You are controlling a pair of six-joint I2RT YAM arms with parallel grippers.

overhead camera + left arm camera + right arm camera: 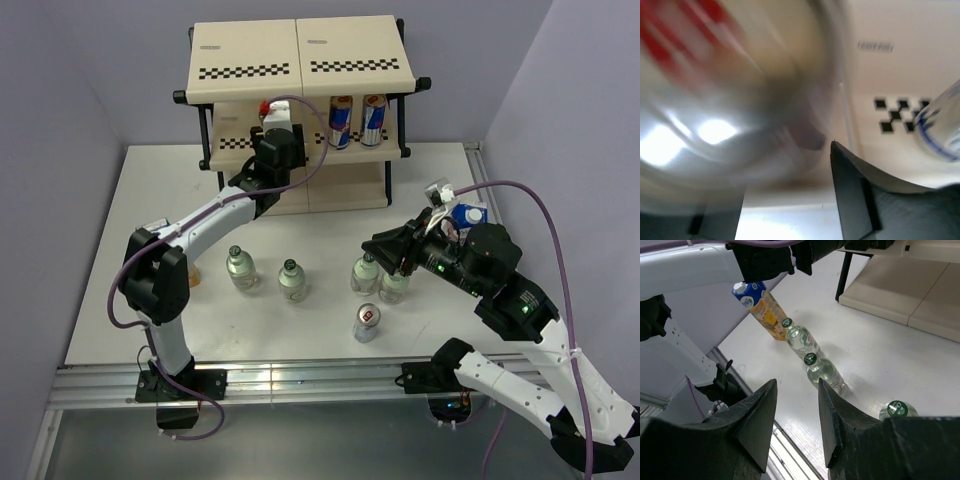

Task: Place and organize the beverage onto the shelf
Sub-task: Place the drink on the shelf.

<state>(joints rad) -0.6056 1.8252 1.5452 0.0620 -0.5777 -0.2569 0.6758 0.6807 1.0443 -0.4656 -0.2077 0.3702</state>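
The shelf (300, 62) stands at the back of the table. My left gripper (275, 138) reaches into its middle tier (900, 65), where a slim can (270, 110) stands between its fingers. That can (730, 90) fills the left wrist view as a blur. The jaws are parted a little off its sides, so the left gripper (787, 170) is open. Two more cans (357, 120) stand further right on that tier. My right gripper (378, 250) hovers open and empty beside two green-capped bottles (380, 278). From the right wrist, the right gripper (797, 382) points toward other bottles (822, 372).
Two bottles (266, 274) stand left of the table's middle, and a lone can (367, 322) stands near the front. A blue and white carton (468, 215) sits behind my right wrist. The yellow carton (765, 310) stands by the left arm's elbow. A can's edge (945, 125) shows at the right.
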